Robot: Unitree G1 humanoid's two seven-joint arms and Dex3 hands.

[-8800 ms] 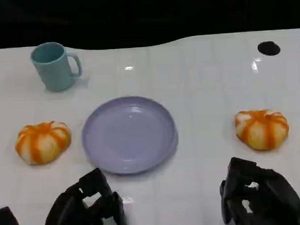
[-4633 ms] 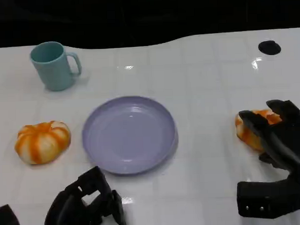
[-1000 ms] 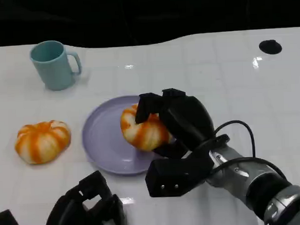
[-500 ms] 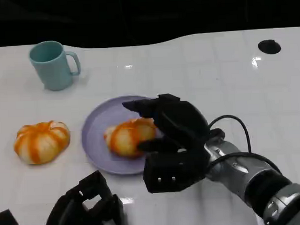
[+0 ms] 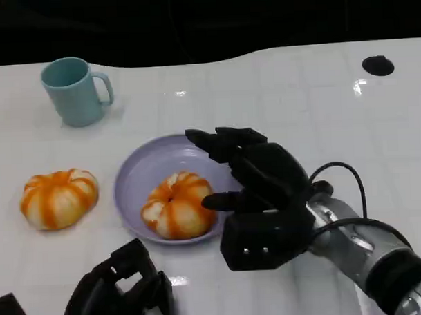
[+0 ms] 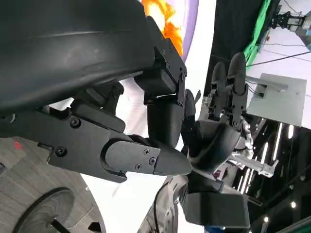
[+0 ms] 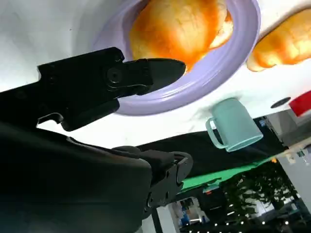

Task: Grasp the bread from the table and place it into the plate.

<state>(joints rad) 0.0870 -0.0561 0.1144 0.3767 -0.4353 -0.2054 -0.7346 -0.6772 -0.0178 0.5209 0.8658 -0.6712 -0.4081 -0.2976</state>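
Note:
An orange-striped round bread (image 5: 176, 206) lies in the lavender plate (image 5: 145, 167) at the table's middle, toward its near side. My right hand (image 5: 256, 176) hovers just right of it, fingers spread over the plate's right part, holding nothing. The right wrist view has this bread (image 7: 180, 29) in the plate (image 7: 214, 73) beyond a black fingertip (image 7: 160, 68). A second striped bread (image 5: 58, 197) sits on the table left of the plate. My left hand (image 5: 122, 292) stays at the near left edge, fingers curled, with nothing in them. In the left wrist view my right hand (image 6: 223, 111) stands spread.
A teal mug (image 5: 75, 91) stands at the back left; the right wrist view shows the mug (image 7: 233, 124) too. A black round hole (image 5: 377, 65) marks the far right of the white table. Bare table lies to the right of the plate.
A second ago my right hand held the bread above the plate. Now the bread lies in the plate, and the hand has let go, spread its fingers and drawn slightly right.

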